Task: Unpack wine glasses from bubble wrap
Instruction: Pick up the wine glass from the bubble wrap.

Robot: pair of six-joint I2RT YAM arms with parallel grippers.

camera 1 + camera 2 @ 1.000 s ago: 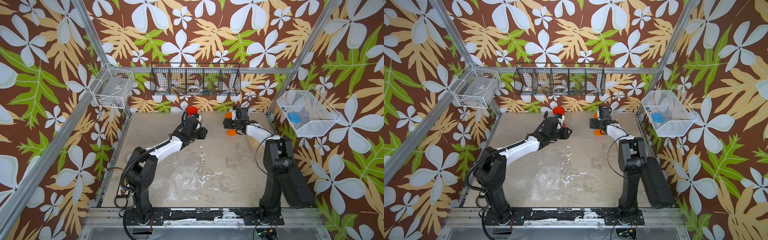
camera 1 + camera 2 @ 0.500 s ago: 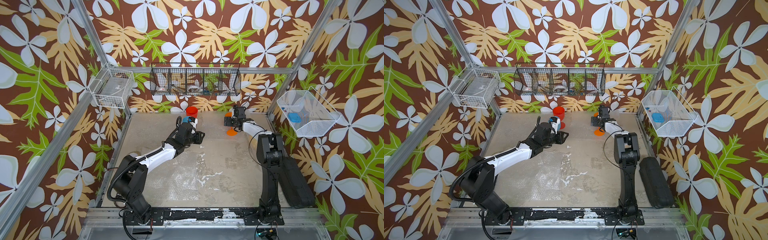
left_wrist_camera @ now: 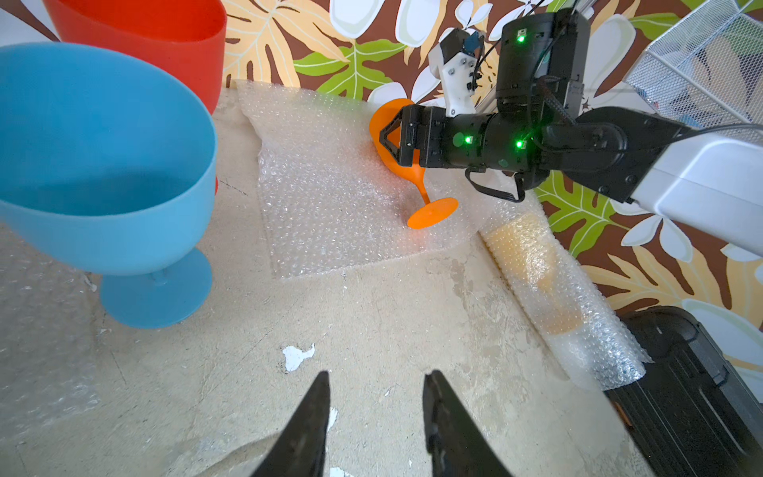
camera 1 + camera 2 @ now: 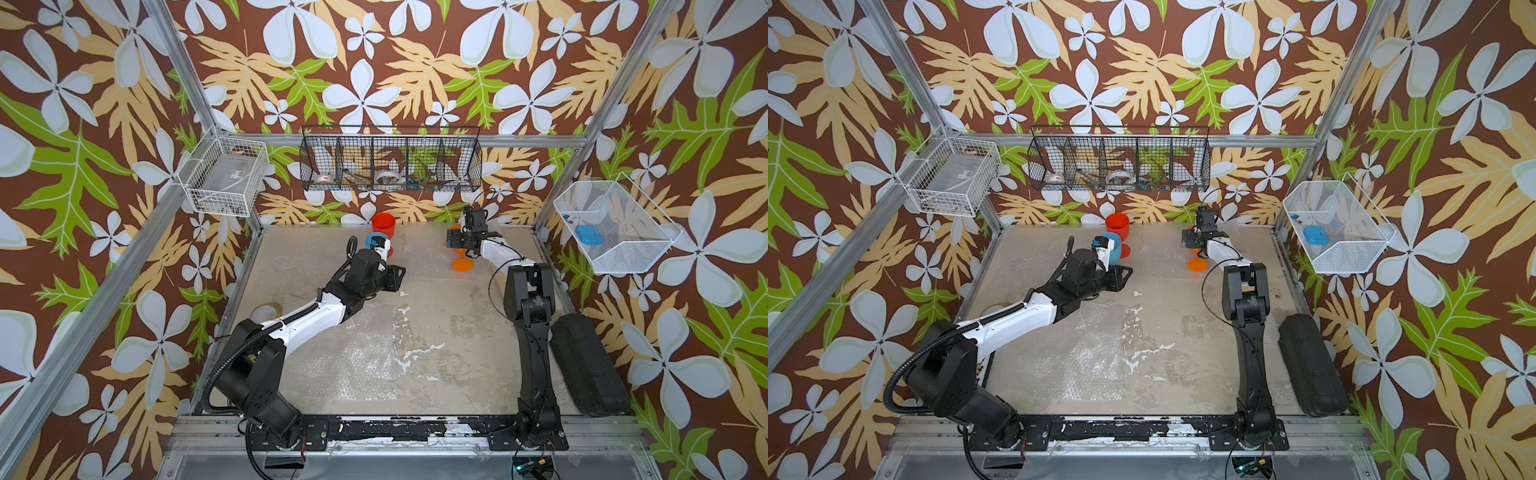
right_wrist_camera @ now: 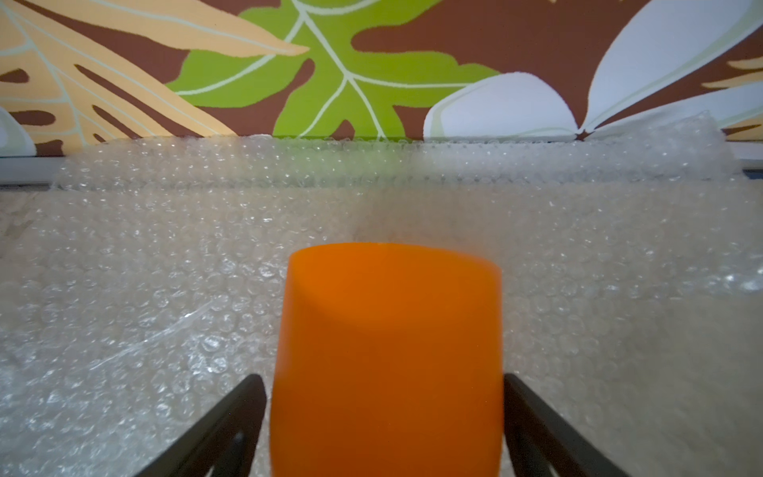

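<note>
Bubble wrap (image 3: pixel 594 351) encloses yellow wine glass (image 3: pixel 532 252); right fingers (image 5: pixel 536 425) grip orange glass (image 5: pixel 388 351).

2 top views: 1 stereo head set high above the near edge of the table (image 4: pixel 457 299), tilted down toward the back wall (image 4: pixel 374 83). Far off, whole table in frame, near-identical pictures with a slight sideways offset. Left wrist view: low over the table's middle, looking past the left gripper (image 3: pixel 377 376) toward the far right corner; blue goblet (image 3: pixel 103 165) close, right arm (image 3: pixel 578 136) and orange goblet (image 3: pixel 432 212) farther. Right wrist view: very near, just above flat bubble wrap (image 5: pixel 165 268), facing the back wall, orange goblet within the right gripper (image 5: pixel 384 380). All 4 views share that goblet.
</note>
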